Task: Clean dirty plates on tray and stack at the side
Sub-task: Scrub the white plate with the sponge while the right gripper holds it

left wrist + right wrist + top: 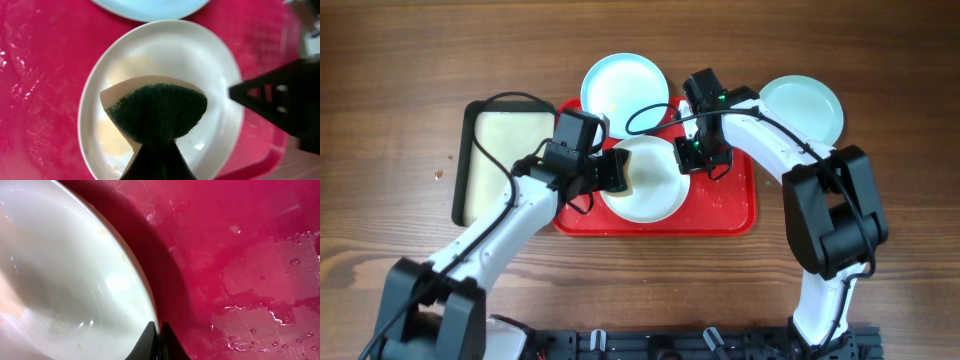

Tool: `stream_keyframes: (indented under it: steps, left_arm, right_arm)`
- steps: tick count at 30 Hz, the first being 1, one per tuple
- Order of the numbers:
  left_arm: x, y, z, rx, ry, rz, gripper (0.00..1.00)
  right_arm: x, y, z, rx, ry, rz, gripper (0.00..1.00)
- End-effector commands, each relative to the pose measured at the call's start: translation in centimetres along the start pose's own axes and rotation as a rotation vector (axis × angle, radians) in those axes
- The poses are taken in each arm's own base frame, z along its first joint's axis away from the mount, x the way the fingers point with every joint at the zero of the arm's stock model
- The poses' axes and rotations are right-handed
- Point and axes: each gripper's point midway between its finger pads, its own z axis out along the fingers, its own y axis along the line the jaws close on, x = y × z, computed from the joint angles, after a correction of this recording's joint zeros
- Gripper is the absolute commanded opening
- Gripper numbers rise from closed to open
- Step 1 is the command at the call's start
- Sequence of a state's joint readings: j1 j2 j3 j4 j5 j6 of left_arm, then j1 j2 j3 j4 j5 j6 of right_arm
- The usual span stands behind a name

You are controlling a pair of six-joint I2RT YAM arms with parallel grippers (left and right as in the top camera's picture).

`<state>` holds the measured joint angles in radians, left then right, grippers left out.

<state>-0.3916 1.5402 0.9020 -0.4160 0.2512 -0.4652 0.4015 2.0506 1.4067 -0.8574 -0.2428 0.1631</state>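
Observation:
A white plate (650, 190) lies in the middle of the red tray (725, 215). My left gripper (620, 172) is shut on a sponge (157, 110) with a dark green face, pressed into the white plate (150, 50), which has pale orange smears at its lower left. My right gripper (688, 158) is shut on the white plate's right rim (145, 300). One aqua plate (620, 85) lies on the tray's back edge. Another aqua plate (805, 105) rests on the table to the tray's right.
A black-rimmed tray (505, 165) with a cream inside stands left of the red tray. The red tray floor (260, 280) is wet with water drops. Wooden table (880, 60) lies all around.

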Motion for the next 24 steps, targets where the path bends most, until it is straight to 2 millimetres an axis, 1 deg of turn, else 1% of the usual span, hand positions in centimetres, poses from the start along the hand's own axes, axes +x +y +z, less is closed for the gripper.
stream_keyframes:
  steps: [1,8,16,20,24]
  left_arm:
    - [0.4,1.8,1.7,-0.071,0.024,-0.005,0.04]
    - [1.3,3.0,4.3,-0.098,0.073,-0.025,0.04]
    - [1.9,3.8,5.7,-0.116,0.102,-0.05,0.04]
    - [2.3,3.5,6.0,-0.112,0.112,-0.041,0.04]
    - [2.5,2.6,6.3,-0.099,0.11,-0.025,0.04]
  right_arm:
    - [0.4,0.2,0.7,-0.01,0.019,-0.009,0.04]
    - [0.4,0.2,0.7,-0.01,0.019,-0.009,0.04]
    - [0.4,0.3,0.7,-0.01,0.02,-0.009,0.04]
    - [0.4,0.3,0.7,-0.011,0.018,-0.009,0.04]
    - [0.4,0.3,0.7,-0.011,0.019,-0.009,0.04]
